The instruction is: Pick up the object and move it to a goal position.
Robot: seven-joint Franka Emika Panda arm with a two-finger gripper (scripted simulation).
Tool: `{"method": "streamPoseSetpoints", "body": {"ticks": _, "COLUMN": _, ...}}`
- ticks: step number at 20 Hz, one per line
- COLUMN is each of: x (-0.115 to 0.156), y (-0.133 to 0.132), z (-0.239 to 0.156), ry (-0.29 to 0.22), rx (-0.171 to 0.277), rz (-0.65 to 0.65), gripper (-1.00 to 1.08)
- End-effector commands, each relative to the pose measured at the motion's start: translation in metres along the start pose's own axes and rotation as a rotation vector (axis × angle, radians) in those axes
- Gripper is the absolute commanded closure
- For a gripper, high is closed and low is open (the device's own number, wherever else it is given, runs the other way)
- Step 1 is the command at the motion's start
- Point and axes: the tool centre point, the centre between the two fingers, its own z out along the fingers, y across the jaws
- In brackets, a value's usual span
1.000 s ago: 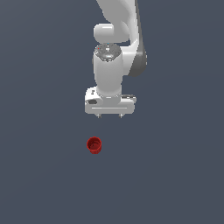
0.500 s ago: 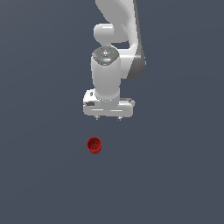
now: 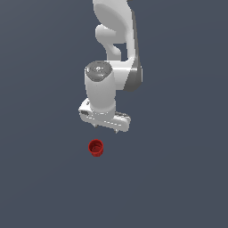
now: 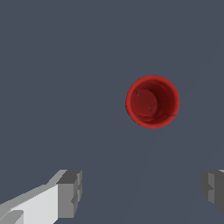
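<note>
The object, a small red cup-like bucket (image 3: pixel 95 148), stands upright on the dark grey floor, its open mouth facing up. The wrist view looks straight down into the same red bucket (image 4: pixel 152 101), with its rim and inner base visible. My white gripper (image 3: pixel 106 128) hangs above the floor, just up and toward the exterior view's right of the bucket, not touching it. Its two grey fingertips (image 4: pixel 70 194) stand wide apart with nothing between them, so the gripper (image 4: pixel 142 192) is open. The bucket lies outside the gap between the fingers.
A plain dark grey floor (image 3: pixel 178 178) fills both views. The white arm (image 3: pixel 116 35) rises from the gripper toward the top of the exterior view. No goal marker shows.
The arm has lowered and shifted toward the exterior view's left, bringing the gripper closer to the bucket. The wrist has turned slightly. The bucket has not moved.
</note>
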Motion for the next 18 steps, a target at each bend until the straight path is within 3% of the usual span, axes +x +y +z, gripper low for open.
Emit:
{"method": "streamPoseSetpoints", "body": {"ticks": 1, "x": 0.01, "y": 0.005, "z": 0.009, "ry": 0.0, "rx": 0.0, "rz": 0.081, "gripper": -0.92}}
{"method": "streamPoseSetpoints", "body": {"ticks": 10, "x": 0.043, "y": 0.024, "z": 0.041, "ry": 0.002, "rx": -0.004, "rz": 0.351, "gripper": -0.92}}
{"method": "streamPoseSetpoints", "body": {"ticks": 18, "x": 0.058, "y": 0.034, "z": 0.058, "ry": 0.005, "rx": -0.008, "rz": 0.483, "gripper": -0.92}}
